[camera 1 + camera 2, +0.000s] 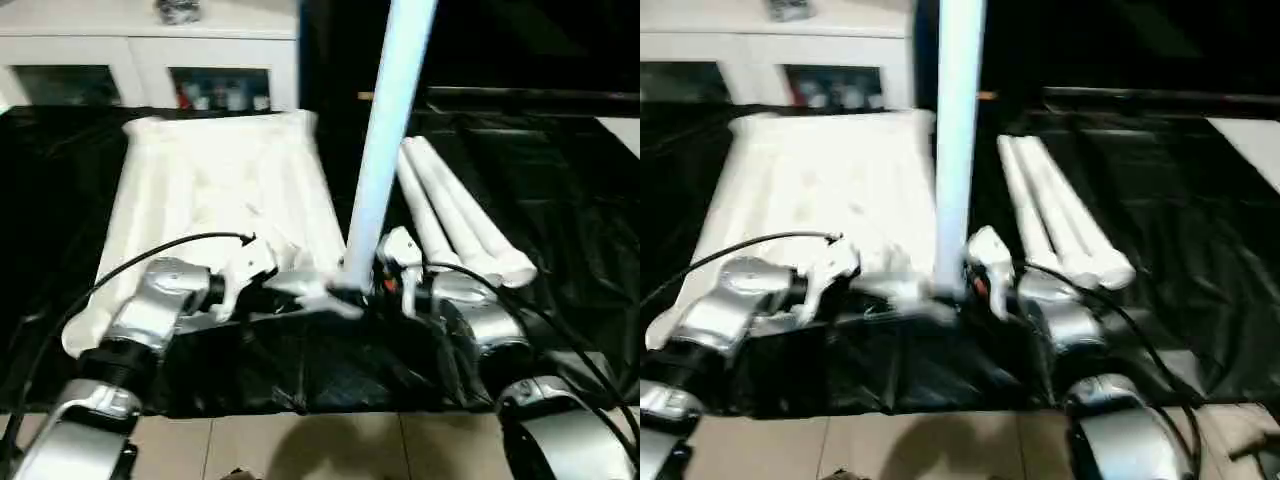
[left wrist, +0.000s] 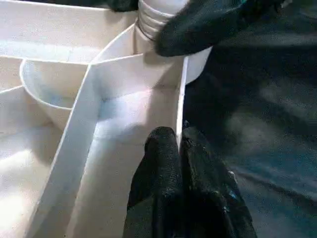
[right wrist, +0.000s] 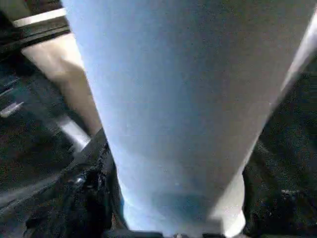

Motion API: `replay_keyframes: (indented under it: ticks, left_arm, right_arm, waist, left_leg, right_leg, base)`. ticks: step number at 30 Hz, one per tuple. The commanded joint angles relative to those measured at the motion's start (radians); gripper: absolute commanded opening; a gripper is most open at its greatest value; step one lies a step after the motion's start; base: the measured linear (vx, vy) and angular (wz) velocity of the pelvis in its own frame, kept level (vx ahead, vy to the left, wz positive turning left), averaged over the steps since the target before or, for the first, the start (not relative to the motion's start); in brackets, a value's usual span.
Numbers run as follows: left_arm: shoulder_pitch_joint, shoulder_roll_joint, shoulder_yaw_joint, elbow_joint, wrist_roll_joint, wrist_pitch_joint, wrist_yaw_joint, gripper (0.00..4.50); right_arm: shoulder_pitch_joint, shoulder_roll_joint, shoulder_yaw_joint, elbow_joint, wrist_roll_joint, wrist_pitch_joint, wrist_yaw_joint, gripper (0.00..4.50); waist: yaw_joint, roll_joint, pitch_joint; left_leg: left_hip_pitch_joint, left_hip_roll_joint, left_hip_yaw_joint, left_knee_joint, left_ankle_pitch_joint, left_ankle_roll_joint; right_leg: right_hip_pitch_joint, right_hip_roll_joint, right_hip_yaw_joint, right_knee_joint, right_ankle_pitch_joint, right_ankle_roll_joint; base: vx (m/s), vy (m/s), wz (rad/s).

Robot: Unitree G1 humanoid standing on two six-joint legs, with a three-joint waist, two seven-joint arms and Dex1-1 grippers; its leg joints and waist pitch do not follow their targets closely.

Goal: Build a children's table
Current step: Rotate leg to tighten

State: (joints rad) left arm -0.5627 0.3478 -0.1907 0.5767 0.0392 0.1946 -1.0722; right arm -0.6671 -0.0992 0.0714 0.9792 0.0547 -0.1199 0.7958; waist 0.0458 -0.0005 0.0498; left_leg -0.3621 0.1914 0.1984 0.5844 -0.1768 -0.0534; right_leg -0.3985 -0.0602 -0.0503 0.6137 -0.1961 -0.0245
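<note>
The children's table top [image 1: 210, 190] lies upside down on a black sheet, its ribs and raised rim facing up. One white leg [image 1: 385, 130] stands upright at the near right corner socket. My right gripper [image 1: 365, 288] is shut on the base of this leg, which looms close in the right wrist view [image 3: 183, 99]. My left gripper [image 2: 179, 148] is shut on the thin rim wall of the table top, just beside that corner. In the left wrist view the leg's ribbed end [image 2: 151, 20] sits at the socket with a finger of the right gripper [image 2: 208, 25] against it.
Loose white legs [image 1: 460, 215] lie side by side on the black sheet [image 1: 570, 210], right of the upright leg. A white cabinet with glass doors [image 1: 150, 60] stands behind the table top. Tiled floor [image 1: 300, 445] runs along the sheet's near edge.
</note>
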Motion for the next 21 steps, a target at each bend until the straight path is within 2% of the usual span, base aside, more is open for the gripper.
replay_keyframes:
  ticks: [1,2,3,5,6,7,8,9,10,12,13,14,16,17,18,19,21]
  left_arm:
    - [-0.01,-0.041,0.069,-0.039,-0.001,0.057,0.182,0.0]
    - [0.01,-0.074,0.087,-0.086,0.004,0.101,0.249,0.0]
    - [0.018,-0.083,0.088,-0.103,0.004,0.11,0.26,0.0]
    - [0.04,-0.103,0.084,-0.146,0.004,0.121,0.278,0.0]
    - [0.048,-0.109,0.078,-0.16,0.0,0.122,0.276,0.0]
    - [0.054,-0.115,0.072,-0.17,-0.004,0.121,0.273,0.0]
    - [0.058,-0.119,0.067,-0.178,-0.007,0.122,0.273,0.0]
    - [0.06,-0.12,0.061,-0.181,-0.011,0.121,0.267,0.0]
    - [0.06,-0.121,0.058,-0.181,-0.012,0.121,0.263,0.0]
    - [0.059,-0.118,0.05,-0.184,-0.01,0.124,0.259,0.0]
    - [0.059,-0.118,0.05,-0.184,-0.01,0.124,0.259,0.0]
    - [0.058,-0.115,0.043,-0.181,-0.005,0.126,0.254,0.0]
    - [0.06,-0.114,0.042,-0.188,-0.003,0.133,0.256,0.0]
    - [0.064,-0.111,0.039,-0.197,0.001,0.141,0.255,0.0]
    - [0.064,-0.111,0.039,-0.197,0.001,0.141,0.255,0.0]
    - [0.066,-0.109,0.037,-0.2,0.002,0.143,0.256,0.0]
    - [0.067,-0.104,0.035,-0.203,0.002,0.147,0.253,0.0]
  right_arm:
    - [0.005,0.043,0.018,0.076,-0.053,0.027,-0.154,2.75]
    - [-0.003,0.067,0.004,0.095,-0.054,0.044,-0.25,2.75]
    - [-0.005,0.075,0.002,0.098,-0.055,0.046,-0.271,2.74]
    - [-0.01,0.094,-0.016,0.108,-0.045,0.055,-0.322,2.74]
    - [-0.015,0.103,-0.024,0.118,-0.04,0.048,-0.336,2.74]
    - [-0.019,0.109,-0.027,0.125,-0.041,0.041,-0.35,2.74]
    - [-0.024,0.113,-0.028,0.134,-0.043,0.033,-0.362,2.74]
    - [-0.026,0.119,-0.034,0.138,-0.035,0.021,-0.352,2.74]
    - [-0.027,0.122,-0.038,0.14,-0.029,0.014,-0.343,2.74]
    - [-0.033,0.126,-0.053,0.145,-0.013,0.007,-0.336,3.3]
    - [-0.033,0.126,-0.053,0.145,-0.013,0.007,-0.336,3.3]
    - [-0.04,0.123,-0.063,0.15,-0.004,0.002,-0.324,3.47]
    - [-0.043,0.119,-0.06,0.151,-0.005,-0.002,-0.32,3.62]
    - [-0.044,0.109,-0.059,0.146,-0.005,-0.009,-0.312,3.62]
    - [-0.044,0.109,-0.059,0.146,-0.005,-0.009,-0.312,3.82]
    - [-0.043,0.103,-0.059,0.142,-0.005,-0.012,-0.304,3.82]
    - [-0.041,0.084,-0.06,0.135,-0.009,-0.027,-0.292,3.92]
  waist:
    - [-0.002,-0.001,-0.05]
    - [-0.006,-0.007,-0.052]
    - [-0.006,-0.005,-0.053]
    - [-0.006,-0.004,-0.058]
    - [-0.006,-0.005,-0.059]
    - [-0.006,-0.01,-0.061]
    - [-0.004,-0.005,-0.064]
    - [-0.006,-0.007,-0.063]
    - [-0.004,-0.007,-0.063]
    - [-0.005,-0.006,-0.061]
    - [-0.005,-0.006,-0.06]
    - [-0.006,0.002,-0.059]
    - [-0.008,0.0,-0.059]
    - [-0.007,0.004,-0.059]
    - [-0.008,0.003,-0.06]
    - [-0.008,0.002,-0.06]
    - [-0.007,0.006,-0.061]
  left_leg:
    - [0.013,0.047,-0.032,-0.078,-0.293,-0.016]
    - [0.014,0.048,-0.03,-0.075,-0.279,-0.009]
    - [0.013,0.046,-0.029,-0.074,-0.271,-0.005]
    - [0.007,0.044,-0.025,-0.068,-0.229,0.018]
    - [0.004,0.043,-0.024,-0.068,-0.214,0.026]
    - [0.005,0.042,-0.022,-0.067,-0.198,0.032]
    - [0.003,0.042,-0.021,-0.064,-0.158,0.05]
    - [0.002,0.041,-0.02,-0.063,-0.153,0.057]
    - [0.002,0.04,-0.019,-0.062,-0.151,0.064]
    - [0.002,0.041,-0.02,-0.064,-0.162,0.066]
    - [0.003,0.042,-0.019,-0.064,-0.168,0.064]
    - [0.004,0.042,-0.021,-0.066,-0.187,0.055]
    - [0.005,0.043,-0.021,-0.067,-0.199,0.047]
    - [0.006,0.043,-0.022,-0.067,-0.202,0.043]
    - [0.005,0.043,-0.021,-0.066,-0.2,0.044]
    - [0.005,0.043,-0.021,-0.066,-0.197,0.045]
    - [0.004,0.043,-0.021,-0.066,-0.189,0.047]
  right_leg:
    - [0.031,-0.088,0.049,-0.092,-0.384,-0.182]
    - [0.033,-0.089,0.05,-0.091,-0.357,-0.186]
    - [0.031,-0.089,0.05,-0.091,-0.342,-0.19]
    - [0.037,-0.088,0.052,-0.085,-0.268,-0.2]
    - [0.039,-0.086,0.052,-0.084,-0.245,-0.202]
    - [0.039,-0.084,0.051,-0.082,-0.219,-0.205]
    - [0.04,-0.082,0.049,-0.073,-0.143,-0.22]
    - [0.041,-0.08,0.049,-0.072,-0.129,-0.224]
    - [0.042,-0.081,0.049,-0.072,-0.117,-0.229]
    - [0.042,-0.082,0.048,-0.074,-0.136,-0.228]
    - [0.042,-0.082,0.048,-0.075,-0.147,-0.227]
    - [0.041,-0.082,0.048,-0.078,-0.171,-0.223]
    - [0.041,-0.08,0.048,-0.078,-0.177,-0.223]
    - [0.041,-0.082,0.048,-0.078,-0.174,-0.224]
    - [0.042,-0.081,0.048,-0.078,-0.167,-0.225]
    - [0.042,-0.08,0.048,-0.077,-0.16,-0.227]
    - [0.044,-0.08,0.047,-0.074,-0.13,-0.236]
  base:
    - [0.0,0.0,0.0]
    - [0.0,0.0,0.0]
    - [0.0,0.0,0.0]
    - [0.0,0.0,0.0]
    - [0.0,0.0,0.0]
    - [0.0,0.0,0.0]
    - [0.0,0.0,0.0]
    - [0.0,0.0,0.0]
    - [0.0,0.0,0.0]
    - [0.0,0.0,0.0]
    - [0.0,0.0,0.0]
    - [0.0,0.0,0.0]
    - [0.0,0.0,0.0]
    - [0.0,0.0,0.0]
    - [0.0,0.0,0.0]
    - [0.0,0.0,0.0]
    - [0.0,0.0,0.0]
